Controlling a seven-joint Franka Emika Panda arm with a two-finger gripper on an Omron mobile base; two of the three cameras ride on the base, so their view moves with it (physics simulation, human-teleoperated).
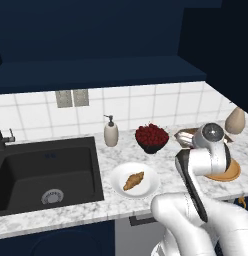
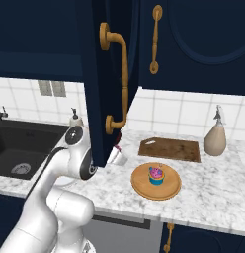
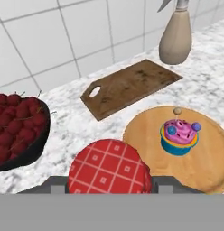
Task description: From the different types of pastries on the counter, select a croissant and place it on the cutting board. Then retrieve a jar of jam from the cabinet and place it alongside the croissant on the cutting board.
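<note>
Fingers clamped on jar of jam, apparently | cutting board ahead, beyond them | risk: jar may clip cupcake alongside | croissant unmoved

Even, flat rendered light falls on the counter and the white tiles, with soft, faint shadows under the plate and the bowl. The cabinet is very dark, nearly without detail. No glare. Edges look soft and slightly pixelated; the jar's cap, close in the hand view, is coarse.
</note>
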